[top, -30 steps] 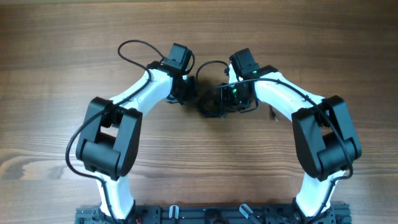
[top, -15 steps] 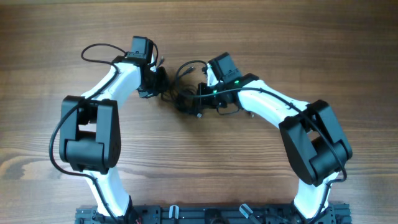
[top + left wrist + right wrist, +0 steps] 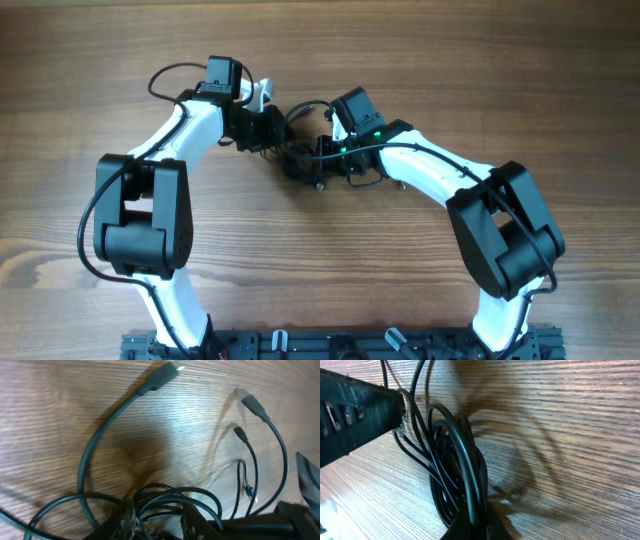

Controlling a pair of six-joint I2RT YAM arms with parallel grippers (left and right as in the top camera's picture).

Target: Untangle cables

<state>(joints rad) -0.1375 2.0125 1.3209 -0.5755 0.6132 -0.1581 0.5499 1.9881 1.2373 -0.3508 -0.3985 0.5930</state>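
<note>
You have a wooden table (image 3: 80, 60) under both arms, and they reach in from the near edge to meet over its middle. The left arm (image 3: 185, 130) bends inward from your left and the right arm (image 3: 440, 180) from your right.

The cables (image 3: 300, 160) lie bunched on the wood between the two tools, as a dark knot of thin black loops with a few strands arching up behind it.

The right gripper (image 3: 325, 158) is at the right side of that knot. In its wrist view, a tight coil of cables (image 3: 460, 465) runs straight into its closed tips (image 3: 476, 527), so it is clamped on the bundle.

The left gripper (image 3: 262, 128) sits just beside the knot on the other side. Its fingers (image 3: 125, 521) stand narrowly apart, with loops of cable (image 3: 165, 495) running through the gap, though that view is blurred there.

Beyond the left tool, free ends fan out over the bare wood. One is a thicker cord ending in a flat plug (image 3: 162, 375), another is a grey-tipped plug (image 3: 252, 404), and the last is a smaller plug (image 3: 240, 433) just below it.
</note>
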